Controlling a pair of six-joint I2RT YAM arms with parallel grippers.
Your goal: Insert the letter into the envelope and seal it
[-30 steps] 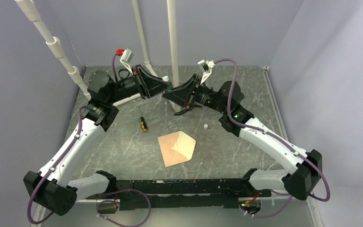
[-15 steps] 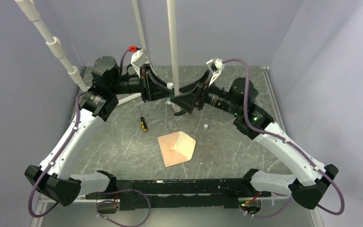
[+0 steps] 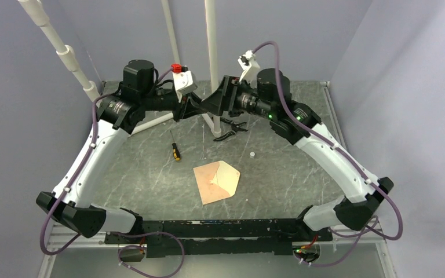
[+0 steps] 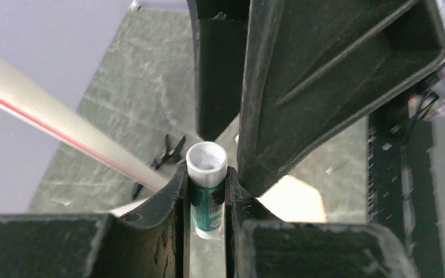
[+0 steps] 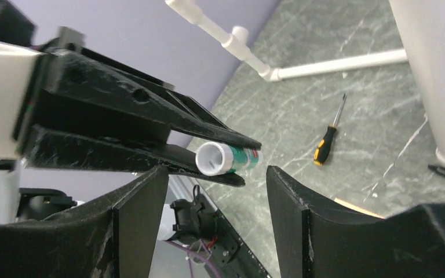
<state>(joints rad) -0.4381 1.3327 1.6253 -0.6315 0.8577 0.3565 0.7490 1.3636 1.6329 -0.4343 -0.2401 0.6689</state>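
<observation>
Above far table (image 3: 301, 174) edge: left hand (image 4: 206, 175) clamps glue stick (image 5: 229, 157); right hand (image 5: 215, 172) spread beside; envelope (image 3: 217, 181) well apart.

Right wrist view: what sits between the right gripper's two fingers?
A white-and-green tube, clamped in the left gripper, shows in the gap between the fingers of the open right gripper, touching neither. The right wrist view shows it.

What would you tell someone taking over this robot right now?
Left gripper: fingers shut on the glue stick, held up in the air.
Right gripper: open, facing the stick's white end, not gripping it.
Envelope: flat on the table, flap open.
Letter: no separate sheet in view, so probably already inside.
To do: glue the flap, then fold it shut.
</observation>
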